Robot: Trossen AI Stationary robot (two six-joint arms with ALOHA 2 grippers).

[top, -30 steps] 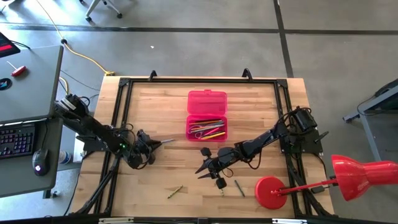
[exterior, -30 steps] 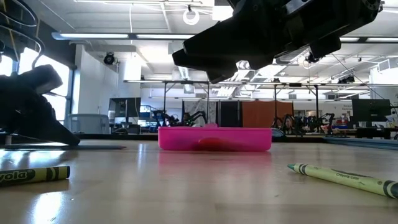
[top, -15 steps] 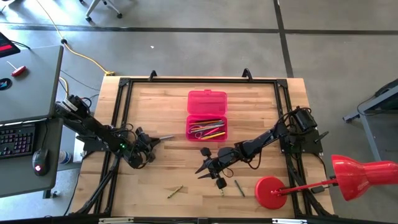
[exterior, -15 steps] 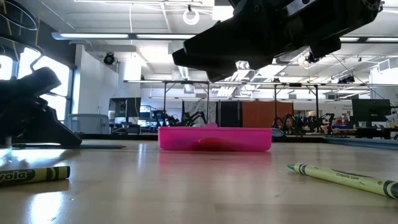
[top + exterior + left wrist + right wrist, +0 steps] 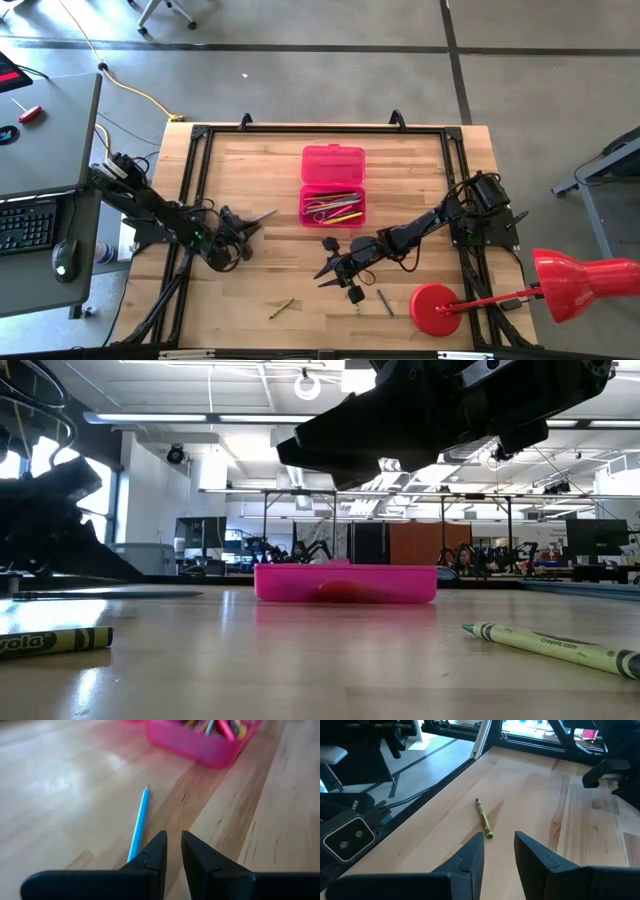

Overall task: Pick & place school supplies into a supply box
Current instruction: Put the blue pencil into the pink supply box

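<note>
The pink supply box (image 5: 333, 160) lies open at the table's middle, with several pencils and the scissors (image 5: 334, 206) in its near half. A blue pencil (image 5: 139, 820) lies on the wood to the box's left. My left gripper (image 5: 248, 222) (image 5: 173, 837) hovers low beside it, with a narrow, empty slit between its fingers. My right gripper (image 5: 322, 273) (image 5: 499, 837) hangs above the table nearer the near edge, its fingers a little apart and empty. Two green crayons (image 5: 281, 309) (image 5: 385, 301) lie near the near edge. My left gripper: the blue pencil's near end (image 5: 131, 852) runs along the outer side of one finger (image 5: 152, 855) and vanishes behind it. The finger hides that spot, so I cannot tell whether it touches. The pencil points toward the box.
A red lamp stands on its round base (image 5: 435, 308) at the near right corner, its head (image 5: 585, 285) off the table. A black rail (image 5: 195, 180) frames the table. In the low view one crayon (image 5: 50, 642) lies left and one (image 5: 555, 645) right, before the box (image 5: 345, 582).
My left gripper has swung toward the far edge and risen slightly off the table. The blue pencil has turned with it: its free tip now points more toward the far edge. My right arm has kept still.
</note>
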